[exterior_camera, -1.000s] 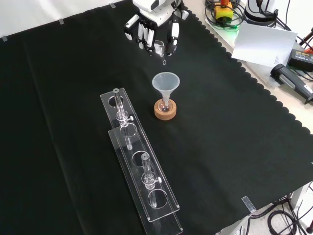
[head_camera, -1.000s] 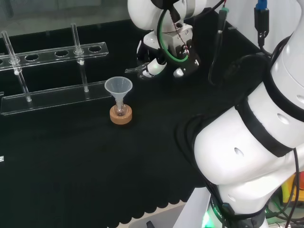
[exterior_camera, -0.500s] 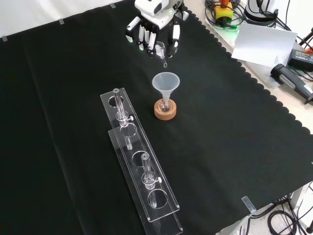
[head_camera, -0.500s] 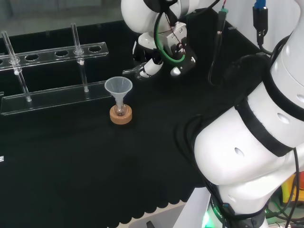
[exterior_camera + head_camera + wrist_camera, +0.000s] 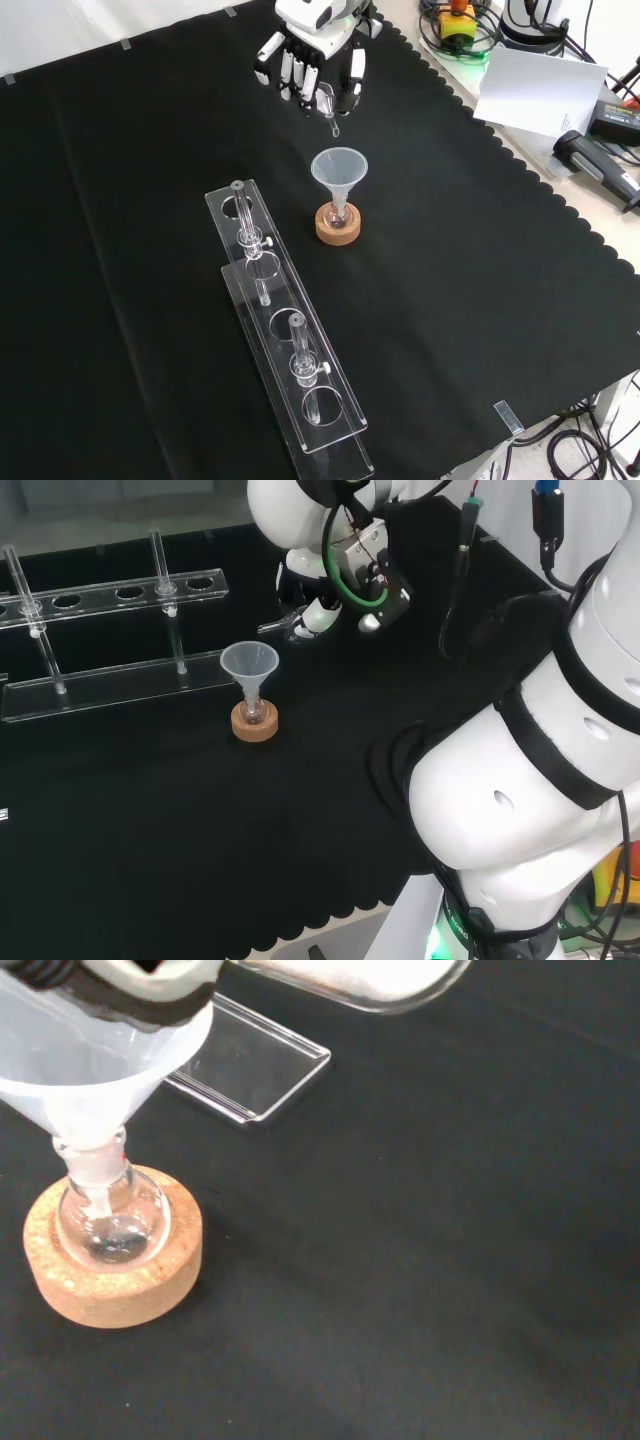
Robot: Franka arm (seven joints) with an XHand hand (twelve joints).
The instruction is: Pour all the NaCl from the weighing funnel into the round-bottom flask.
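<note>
In the head view, the black and white robot hand hangs beyond the small clear glass round-bottom flask on its cork ring stand. In the front view, its fingers curl round the clear glass weighing funnel, whose spout stands short of the translucent plastic funnel; tipping here would likely spill salt on the black cloth. In the wrist view, white NaCl shows; the vessel is cut off.

Bench ware: materials and finish
Matt black cloth; rough, grainy cork ring; glossy clear glass round-bottom flask; translucent frosted plastic funnel; clear glossy acrylic rack; glossy white arm link.
</note>
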